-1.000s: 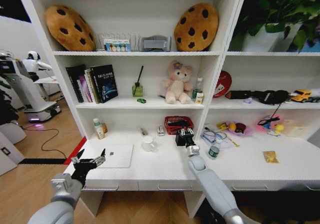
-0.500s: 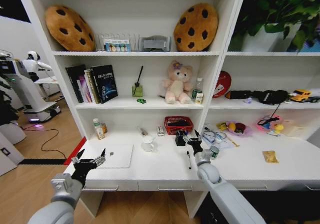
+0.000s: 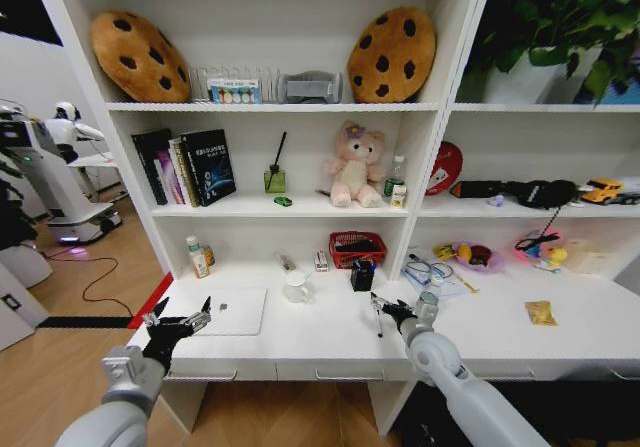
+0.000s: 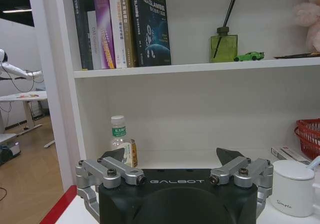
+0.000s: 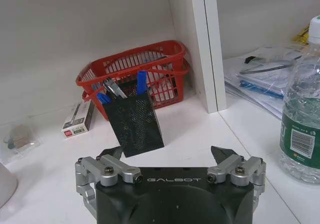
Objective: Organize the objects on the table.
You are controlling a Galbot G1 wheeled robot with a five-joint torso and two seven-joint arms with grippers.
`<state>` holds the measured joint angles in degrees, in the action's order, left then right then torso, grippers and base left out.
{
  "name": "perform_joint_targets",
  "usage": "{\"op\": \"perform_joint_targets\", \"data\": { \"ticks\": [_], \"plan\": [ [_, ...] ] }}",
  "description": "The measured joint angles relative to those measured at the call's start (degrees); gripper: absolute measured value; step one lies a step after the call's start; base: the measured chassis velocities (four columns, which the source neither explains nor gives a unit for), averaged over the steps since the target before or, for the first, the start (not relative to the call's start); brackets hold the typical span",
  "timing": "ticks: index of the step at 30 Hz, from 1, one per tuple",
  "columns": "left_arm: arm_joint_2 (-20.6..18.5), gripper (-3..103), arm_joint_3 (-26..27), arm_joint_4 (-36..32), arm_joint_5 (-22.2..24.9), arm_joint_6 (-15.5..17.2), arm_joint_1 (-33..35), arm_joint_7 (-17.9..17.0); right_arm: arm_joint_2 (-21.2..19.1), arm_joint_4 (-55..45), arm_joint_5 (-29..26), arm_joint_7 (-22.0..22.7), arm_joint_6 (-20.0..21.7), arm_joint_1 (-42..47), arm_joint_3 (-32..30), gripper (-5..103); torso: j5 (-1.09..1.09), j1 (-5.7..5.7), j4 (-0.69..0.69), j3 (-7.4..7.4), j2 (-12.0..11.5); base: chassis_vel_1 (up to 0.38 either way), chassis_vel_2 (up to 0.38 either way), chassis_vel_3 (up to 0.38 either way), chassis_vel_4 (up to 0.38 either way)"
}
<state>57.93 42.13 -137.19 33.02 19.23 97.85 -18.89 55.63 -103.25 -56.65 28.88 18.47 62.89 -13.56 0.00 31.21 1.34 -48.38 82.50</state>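
My right gripper (image 3: 388, 308) hovers open over the white table (image 3: 330, 342), a short way in front of the black mesh pen holder (image 3: 362, 274) (image 5: 132, 121), which holds blue-capped pens. A dark pen (image 3: 379, 328) lies on the table just beside its fingers. The small clear water bottle (image 3: 429, 301) (image 5: 302, 114) stands right of this gripper. The silver laptop (image 3: 232, 310) lies flat at the left, and my left gripper (image 3: 180, 321) (image 4: 172, 159) waits open at its left edge. A yellow packet (image 3: 541, 312) lies far right. A tiny green toy (image 3: 283, 201) (image 4: 249, 56) sits on the shelf.
A red basket (image 3: 357, 247) (image 5: 135, 71) stands behind the pen holder against the shelving upright. A white mug (image 3: 296, 285) (image 4: 295, 186) and a small bottle (image 3: 197, 257) (image 4: 119, 139) stand at the back. Papers, glasses and a pink dish (image 3: 473, 257) lie right. Books and a diffuser sit on the shelf above.
My right gripper has moved down and away from the pen holder and opened, leaving the pen lying on the table. The left arm has not moved.
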Motion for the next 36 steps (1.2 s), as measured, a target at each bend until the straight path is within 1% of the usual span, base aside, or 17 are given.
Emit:
{"op": "perform_joint_targets", "data": {
  "ticks": [4, 16, 17, 19, 20, 22, 23, 24, 26, 28, 29, 30, 31, 33, 34, 35, 36],
  "plan": [
    [0.0, 100, 0.0, 0.0, 0.0, 0.0, 0.0, 0.0, 0.3, 2.6, -0.1, -0.5, 0.3, -1.1, 1.2, 96, 0.0, 0.01, 0.0, 0.0, 0.0, 0.0, 0.0, 0.0, 0.0],
    [0.0, 100, 0.0, 0.0, 0.0, 0.0, 0.0, 0.0, 0.6, 8.9, 2.0, -3.1, 0.3, -3.7, 5.4, 94, -0.02, 0.01, 0.0, 0.0, 0.0, 0.0, 0.0, 0.0, 0.0],
    [0.0, 100, 0.0, 0.0, 0.0, 0.0, 0.0, 0.0, 0.7, 9.3, 2.4, -3.5, 0.2, -4.1, 5.8, 90, -0.03, 0.01, 0.01, 0.0, 0.0, 0.0, 0.0, 0.0, 0.0],
    [0.0, 100, 0.0, 0.0, 0.0, 0.0, 0.0, 0.0, 1.0, 9.9, 2.9, -3.7, 0.0, -4.5, 6.3, 90, -0.03, 0.01, 0.01, 0.0, 0.0, 0.0, 0.0, 0.0, 0.0],
    [0.0, 100, 0.0, 0.0, 0.0, 0.0, 0.0, 0.0, 1.2, 10.4, 3.4, -3.9, -0.2, -5.0, 6.7, 82, -0.03, 0.0, 0.01, 0.01, 0.0, 0.0, 0.0, 0.0, 0.0],
    [0.0, 100, 0.0, 0.0, 0.0, 0.0, 0.0, 0.0, 1.5, 10.9, 3.6, -4.0, -0.2, -5.3, 7.0, 82, -0.04, 0.0, 0.0, 0.01, 0.0, 0.0, 0.0, 0.0, 0.0],
    [0.0, 100, 0.0, 0.0, 0.0, 0.0, 0.0, 0.0, 1.7, 11.4, 3.9, -4.0, -0.3, -5.7, 7.2, 71, -0.03, 0.0, 0.0, 0.01, 0.0, 0.0, 0.0, 0.0, 0.0],
    [0.0, 100, 0.0, 0.0, 0.0, 0.0, 0.0, 0.0, 1.7, 11.4, 3.9, -4.0, -0.3, -5.7, 7.2, 71, -0.03, 0.0, 0.0, 0.01, 0.0, 0.0, 0.0, 0.0, 0.0],
    [0.0, 100, 0.0, 0.0, 0.0, 0.0, 0.0, 0.0, 1.9, 12.1, 4.2, -4.0, -0.6, -6.1, 7.6, 60, -0.03, 0.01, 0.0, 0.01, 0.0, 0.0, 0.0, 0.0, 0.0],
    [0.0, 100, 0.0, 0.0, 0.0, 0.0, 0.0, 0.0, 2.0, 12.3, 4.3, -4.0, -0.7, -6.2, 7.6, 60, -0.03, 0.0, 0.01, 0.01, 0.0, 0.0, 0.0, 0.0, 0.0],
    [0.0, 100, 0.0, 0.0, 0.0, 0.0, 0.0, 0.0, 2.0, 12.3, 4.4, -4.0, -0.8, -6.2, 7.7, 54, -0.02, 0.0, 0.01, 0.01, 0.0, 0.0, 0.0, 0.0, 0.0],
    [0.0, 100, 0.0, 0.0, 0.0, 0.0, 0.0, 0.0, 1.9, 12.4, 4.4, -4.0, -0.8, -6.2, 7.7, 44, -0.01, 0.01, 0.01, 0.0, 0.0, 0.0, 0.0, 0.0, 0.0],
    [0.0, 100, 0.0, 0.0, 0.0, 0.0, 0.0, 0.0, 1.9, 12.4, 4.4, -4.0, -0.8, -6.2, 7.7, 44, -0.01, 0.01, 0.01, 0.0, 0.0, 0.0, 0.0, 0.0, 0.0],
    [0.0, 100, 0.0, 0.0, 0.0, 0.0, 0.0, 0.0, 1.6, 12.2, 4.7, -4.1, -0.8, -6.0, 8.0, 33, -0.01, 0.01, 0.0, 0.0, 0.0, 0.0, 0.0, 0.0, 0.0],
    [0.0, 100, 0.0, 0.0, 0.0, 0.0, 0.0, 0.0, 1.6, 12.2, 4.7, -4.1, -0.8, -6.0, 8.0, 33, -0.01, 0.01, 0.0, 0.0, 0.0, 0.0, 0.0, 0.0, 0.0],
    [0.0, 100, 0.0, 0.0, 0.0, 0.0, 0.0, 0.0, 1.5, 12.1, 4.8, -4.2, -0.8, -5.9, 8.1, 27, 0.0, 0.0, 0.0, 0.0, 0.0, 0.0, 0.0, 0.0, 0.0],
    [0.0, 100, 0.0, 0.0, 0.0, 0.0, 0.0, 0.0, 1.5, 12.1, 4.8, -4.2, -0.8, -5.9, 8.1, 27, 0.0, 0.0, 0.0, 0.0, 0.0, 0.0, 0.0, 0.0, 0.0]
  ]
}}
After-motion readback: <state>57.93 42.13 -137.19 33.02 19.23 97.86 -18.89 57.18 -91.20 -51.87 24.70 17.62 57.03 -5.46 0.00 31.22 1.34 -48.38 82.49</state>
